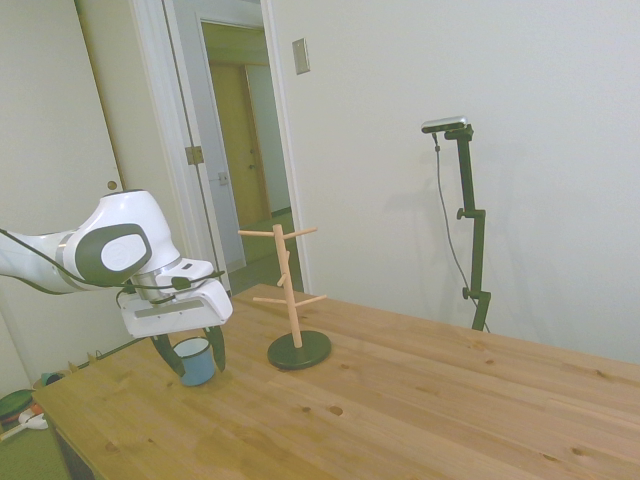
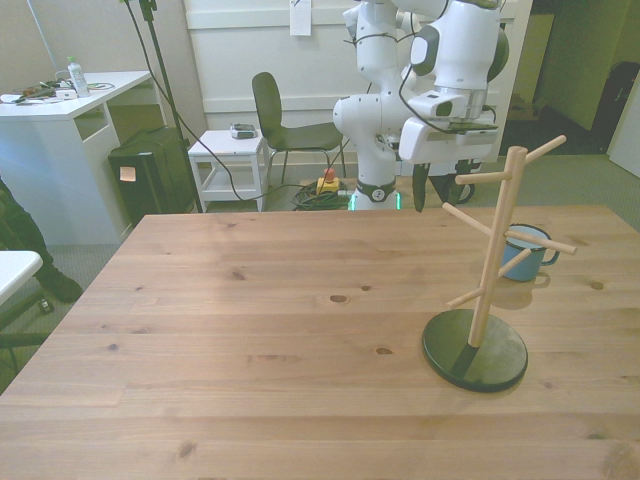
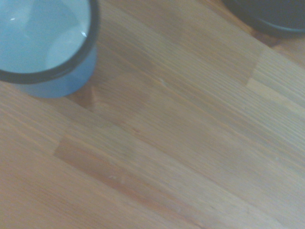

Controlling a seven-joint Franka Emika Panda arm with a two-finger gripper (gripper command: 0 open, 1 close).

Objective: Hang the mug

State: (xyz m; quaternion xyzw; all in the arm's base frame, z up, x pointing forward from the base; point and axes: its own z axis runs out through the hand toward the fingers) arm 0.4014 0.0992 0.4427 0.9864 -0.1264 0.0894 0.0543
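Mug (image 1: 196, 361) upright on table (image 1: 420, 400), lower left of side view, near the table's left edge; in front view at right-centre (image 2: 524, 252), partly hidden behind the wooden peg stand (image 2: 493, 262). Handle toward the front view's right. No peg occupied. Gripper (image 1: 189, 355) low over table in side view, jaws spread, dark fingers (image 1: 167, 354) showing on either side of mug; contact cannot be told. Wrist view: mug rim and white inside (image 3: 43, 33) in one corner, stand's dark base (image 3: 271, 16) in the other, bare wood between.
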